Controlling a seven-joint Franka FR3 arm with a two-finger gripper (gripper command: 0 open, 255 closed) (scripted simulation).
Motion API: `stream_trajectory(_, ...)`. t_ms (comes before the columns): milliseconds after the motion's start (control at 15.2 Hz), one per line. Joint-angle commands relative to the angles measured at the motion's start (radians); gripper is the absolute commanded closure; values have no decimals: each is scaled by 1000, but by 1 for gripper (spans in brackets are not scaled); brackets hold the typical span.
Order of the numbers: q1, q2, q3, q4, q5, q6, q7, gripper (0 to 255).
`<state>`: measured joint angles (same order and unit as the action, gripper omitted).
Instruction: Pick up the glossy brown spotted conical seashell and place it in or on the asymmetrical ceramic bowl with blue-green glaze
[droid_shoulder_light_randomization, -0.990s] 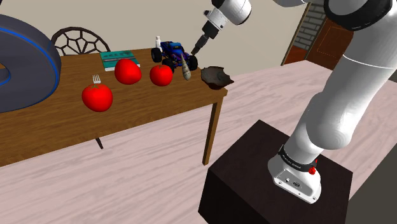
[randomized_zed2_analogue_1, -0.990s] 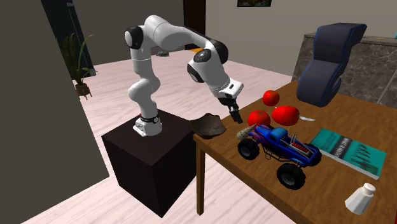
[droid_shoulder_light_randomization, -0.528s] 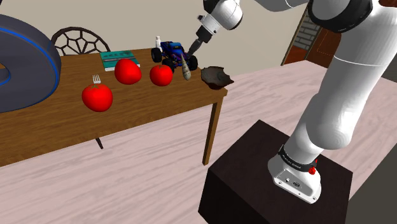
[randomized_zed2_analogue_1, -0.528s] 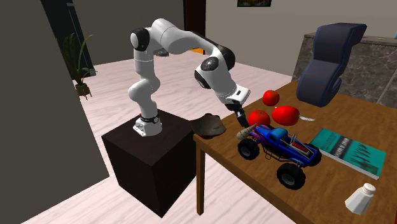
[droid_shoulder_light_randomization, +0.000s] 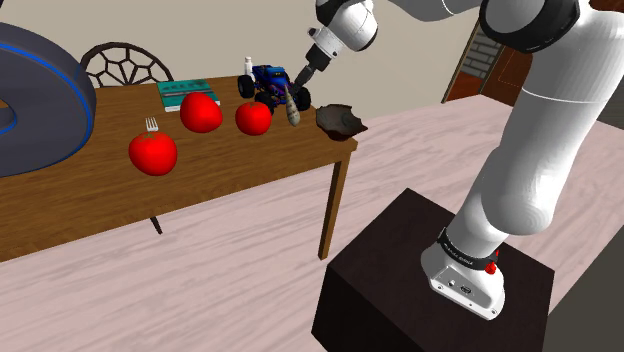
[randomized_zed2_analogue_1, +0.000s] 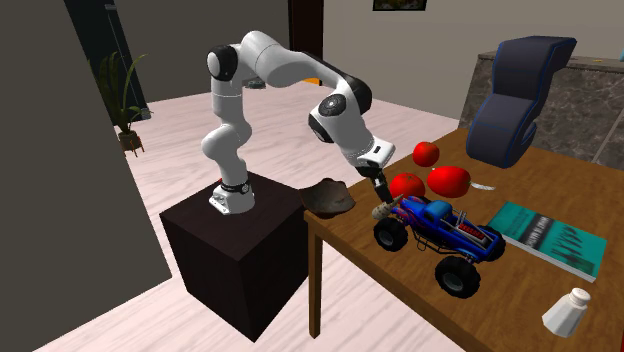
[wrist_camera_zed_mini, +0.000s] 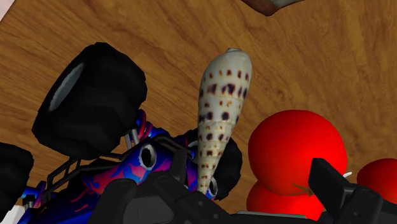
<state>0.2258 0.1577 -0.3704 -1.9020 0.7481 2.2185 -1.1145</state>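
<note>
The cream, brown-spotted conical seashell (droid_shoulder_light_randomization: 292, 105) (randomized_zed2_analogue_1: 382, 211) lies on the wooden table, its narrow end leaning against the front of a blue toy monster truck (randomized_zed2_analogue_1: 437, 231). The dark, uneven bowl (droid_shoulder_light_randomization: 340, 119) (randomized_zed2_analogue_1: 328, 196) sits at the table corner nearest the stand, a short way from the shell. My gripper (droid_shoulder_light_randomization: 297, 80) (randomized_zed2_analogue_1: 381, 195) hangs just above the shell. In the wrist view the gripper (wrist_camera_zed_mini: 238, 191) is open, its fingers standing apart, with the shell (wrist_camera_zed_mini: 219, 108) pointing toward them and untouched. A sliver of the bowl (wrist_camera_zed_mini: 270, 5) shows beyond the shell's wide end.
Three red round fruits (droid_shoulder_light_randomization: 152, 152) (droid_shoulder_light_randomization: 201, 112) (droid_shoulder_light_randomization: 254, 118) sit near the shell, one with a fork lying beside it. A teal book (randomized_zed2_analogue_1: 548, 238) and a white shaker (randomized_zed2_analogue_1: 566, 311) lie beyond the truck. A blue-black neck pillow (randomized_zed2_analogue_1: 515, 90) stands on the table.
The gripper has come down toward the shell. The shell, truck and bowl have not moved.
</note>
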Motion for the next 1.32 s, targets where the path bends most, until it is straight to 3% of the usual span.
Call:
stream_trajectory(0,0,0,0,0,0,0,0,0)
stream_trajectory(66,0,0,0,0,0,0,0,255)
stream_trajectory(660,0,0,0,0,0,0,0,255)
stream_trajectory(726,0,0,0,0,0,0,0,0)
stream_trajectory(792,7,-70,10,-142,117,168,-80,0)
stream_trajectory(858,17,-119,23,-256,293,319,-209,0)
stream_trajectory(924,27,-147,36,-332,531,433,-391,0)
stream_trajectory(1254,32,-71,52,-282,601,440,-434,0)
